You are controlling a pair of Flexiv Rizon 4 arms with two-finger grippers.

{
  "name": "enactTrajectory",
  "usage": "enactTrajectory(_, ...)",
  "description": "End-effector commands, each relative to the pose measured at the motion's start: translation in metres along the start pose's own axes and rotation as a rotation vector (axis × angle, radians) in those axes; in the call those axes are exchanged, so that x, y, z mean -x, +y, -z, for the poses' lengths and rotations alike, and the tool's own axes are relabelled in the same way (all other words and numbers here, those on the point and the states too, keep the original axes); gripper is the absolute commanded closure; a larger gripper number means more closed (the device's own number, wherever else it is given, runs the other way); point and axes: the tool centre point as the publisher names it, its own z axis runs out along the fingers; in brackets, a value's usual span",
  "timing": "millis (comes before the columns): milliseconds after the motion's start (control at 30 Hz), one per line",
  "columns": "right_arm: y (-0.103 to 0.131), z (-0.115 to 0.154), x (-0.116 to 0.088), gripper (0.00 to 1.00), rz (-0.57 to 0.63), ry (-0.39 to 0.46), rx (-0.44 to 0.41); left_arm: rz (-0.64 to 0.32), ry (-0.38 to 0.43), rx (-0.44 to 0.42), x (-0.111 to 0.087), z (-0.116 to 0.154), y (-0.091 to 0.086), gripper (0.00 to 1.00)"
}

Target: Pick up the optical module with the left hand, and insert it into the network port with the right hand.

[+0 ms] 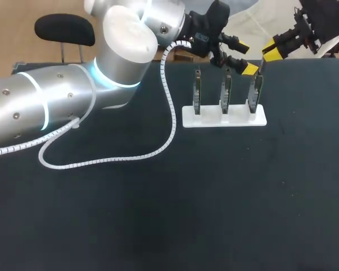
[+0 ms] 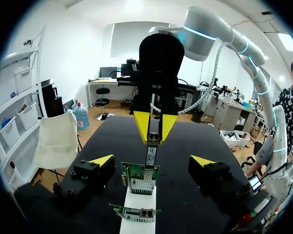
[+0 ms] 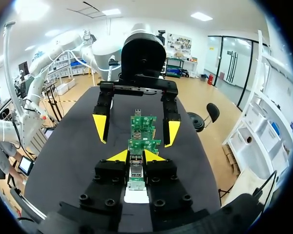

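Optical module (image 2: 151, 155) hung clamped in the right pincer (image 3: 136, 157), at the top edge of the end network card (image 2: 140, 178) in the white holder (image 1: 223, 117). The left pincer (image 1: 246, 58) stood apart, flanking the cards. The insertion would go best with the module square to the port and pressed in slowly.

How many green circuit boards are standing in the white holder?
3, upright in a row on the white holder: the left board, the middle board and the right board. None seems hidden.

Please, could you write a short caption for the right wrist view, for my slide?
Right fingers closed on the optical module, facing a row of circuit boards; left fingers open beyond.
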Motion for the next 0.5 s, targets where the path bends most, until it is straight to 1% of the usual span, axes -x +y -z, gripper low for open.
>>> enactTrajectory(33, 0.0029, -0.0018, 0.0000, 1.00, -0.001, 0.001, -0.006, -0.002, 0.002, -0.005, 0.0005, -0.0006, 0.0025, 0.00)
enactTrajectory(500, 0.0018, -0.0048, -0.0027, 1.00, -0.011, 0.009, -0.007, -0.002, 0.002, -0.005, 0.0005, -0.0006, 0.0025, 0.00)
